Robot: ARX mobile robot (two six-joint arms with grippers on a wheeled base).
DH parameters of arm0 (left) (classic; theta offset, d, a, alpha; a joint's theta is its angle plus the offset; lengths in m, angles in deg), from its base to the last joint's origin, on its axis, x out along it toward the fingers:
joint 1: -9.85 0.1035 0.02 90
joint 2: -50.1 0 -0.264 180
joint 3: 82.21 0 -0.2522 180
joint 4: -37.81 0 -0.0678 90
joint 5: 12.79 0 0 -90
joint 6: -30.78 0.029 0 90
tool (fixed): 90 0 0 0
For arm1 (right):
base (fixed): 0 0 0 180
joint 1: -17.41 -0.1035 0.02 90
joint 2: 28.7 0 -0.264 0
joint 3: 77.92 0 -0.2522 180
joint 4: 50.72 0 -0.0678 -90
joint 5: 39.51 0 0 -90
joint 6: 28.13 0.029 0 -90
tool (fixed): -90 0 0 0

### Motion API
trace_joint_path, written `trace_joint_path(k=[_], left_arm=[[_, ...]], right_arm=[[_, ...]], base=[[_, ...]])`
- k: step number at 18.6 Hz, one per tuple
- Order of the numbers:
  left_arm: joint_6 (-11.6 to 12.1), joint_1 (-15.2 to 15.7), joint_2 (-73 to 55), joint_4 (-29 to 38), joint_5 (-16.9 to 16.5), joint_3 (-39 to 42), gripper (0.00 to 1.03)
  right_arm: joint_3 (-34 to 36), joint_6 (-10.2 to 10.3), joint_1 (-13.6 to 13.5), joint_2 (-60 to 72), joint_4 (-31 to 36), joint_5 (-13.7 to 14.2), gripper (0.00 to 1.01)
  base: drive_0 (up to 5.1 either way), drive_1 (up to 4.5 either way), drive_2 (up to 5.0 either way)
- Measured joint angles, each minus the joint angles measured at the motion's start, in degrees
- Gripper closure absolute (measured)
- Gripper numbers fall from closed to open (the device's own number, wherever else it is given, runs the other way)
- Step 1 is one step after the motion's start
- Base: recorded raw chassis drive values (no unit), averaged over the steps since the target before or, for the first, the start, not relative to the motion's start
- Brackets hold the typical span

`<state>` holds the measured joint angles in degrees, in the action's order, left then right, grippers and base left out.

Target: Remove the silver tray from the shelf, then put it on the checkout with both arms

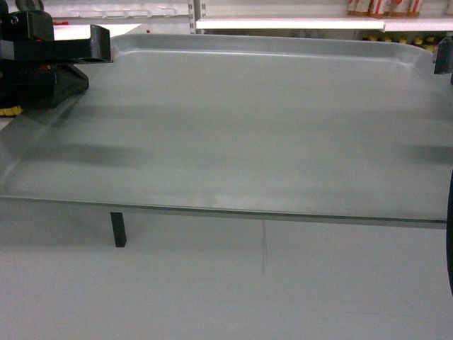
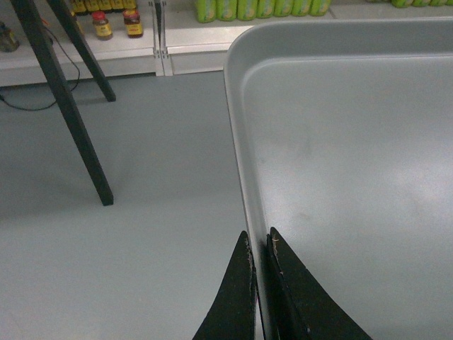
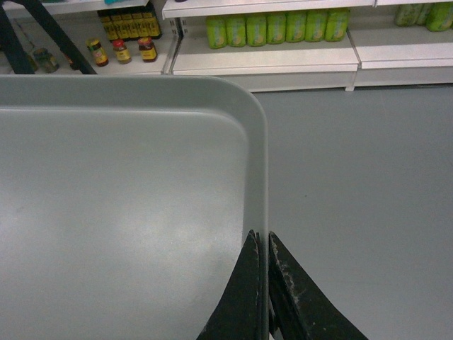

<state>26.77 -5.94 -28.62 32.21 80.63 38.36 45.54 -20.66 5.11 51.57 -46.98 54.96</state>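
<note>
Silver tray (image 1: 241, 127) hangs level in the air above the grey floor (image 2: 156, 212), left gripper (image 2: 259, 244) and right gripper (image 3: 262, 241) each clamped on an opposite rim to share its width.

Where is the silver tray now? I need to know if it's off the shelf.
The silver tray fills the head view, held in the air by the left gripper and right gripper clamping its side rims.
</note>
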Motion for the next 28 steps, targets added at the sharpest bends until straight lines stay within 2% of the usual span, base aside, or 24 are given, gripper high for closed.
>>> trace_joint_path(k=[8, 28], left_arm=[[0.0, 0.0, -0.04, 0.02, 0.02, 0.02, 1.0], [0.02, 0.04, -0.09, 0.02, 0.0, 0.02, 1.0]], right_arm=[[0.0, 0.0, -0.02, 0.24, -0.04, 0.0, 0.99], [0.0, 0.0, -0.02, 0.24, 0.04, -0.02, 0.99]], base=[[0.0, 0.0, 0.0], [-5.1, 2.4, 2.4]])
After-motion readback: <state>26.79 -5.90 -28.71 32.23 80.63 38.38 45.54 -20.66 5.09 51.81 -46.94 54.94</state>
